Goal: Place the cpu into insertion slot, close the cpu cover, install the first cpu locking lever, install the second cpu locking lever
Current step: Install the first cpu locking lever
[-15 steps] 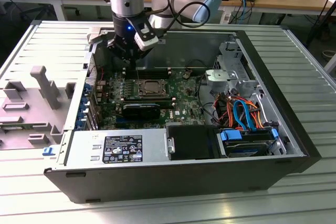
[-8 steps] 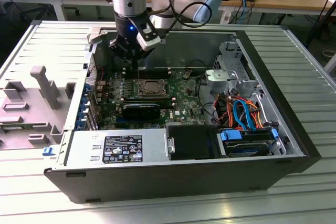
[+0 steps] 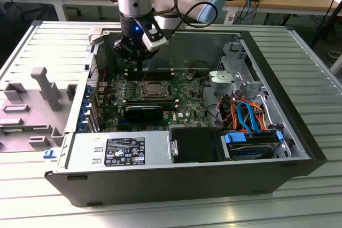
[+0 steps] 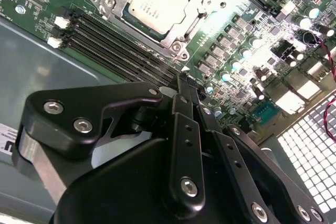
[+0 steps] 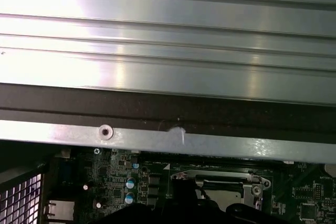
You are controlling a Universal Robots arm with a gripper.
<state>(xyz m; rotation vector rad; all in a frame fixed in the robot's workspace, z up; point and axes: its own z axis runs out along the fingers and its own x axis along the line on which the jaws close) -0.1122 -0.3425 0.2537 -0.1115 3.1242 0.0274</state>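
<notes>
Exterior view first: the black claw [image 3: 140,62] hangs over the open computer case [image 3: 278,100] on the ribbed metal table [image 3: 310,46], just behind the square metal-rimmed insertion slot [image 3: 153,89] on the green circuit board [image 3: 187,94]. Second wrist view: its fingers [image 4: 184,103] are pinched together on nothing, and the small silver-grey square cpu [image 4: 157,1] already sits in the slot, beyond the fingertips with long black memory slots [image 4: 121,38] between. First wrist view: the case's metal edge [image 5: 157,139] runs close by, leaving little room that way.
</notes>
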